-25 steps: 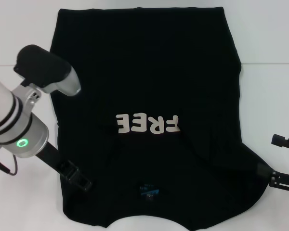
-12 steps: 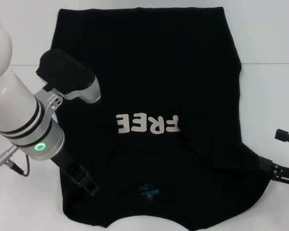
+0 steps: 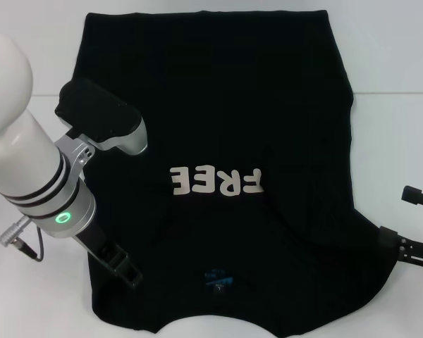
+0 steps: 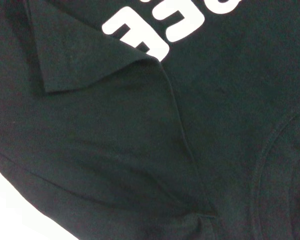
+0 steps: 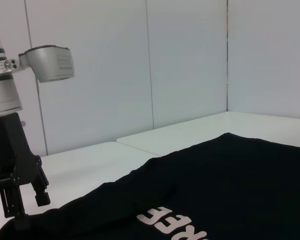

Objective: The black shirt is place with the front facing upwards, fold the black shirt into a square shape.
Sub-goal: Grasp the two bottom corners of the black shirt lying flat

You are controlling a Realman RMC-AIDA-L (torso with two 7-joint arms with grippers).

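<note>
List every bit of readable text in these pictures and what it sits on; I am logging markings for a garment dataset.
"FREE", in cream block letters on the front of the black shirt, upside down in the head view.
Small blue neck label inside the collar: its print is too small to read.
Left wrist view: only parts of the same cream letters show, cut off by the edge.
No other text is readable.

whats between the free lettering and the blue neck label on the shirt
Only plain cloth of the black shirt, in the head view, between the FREE lettering and the neck label.
</note>
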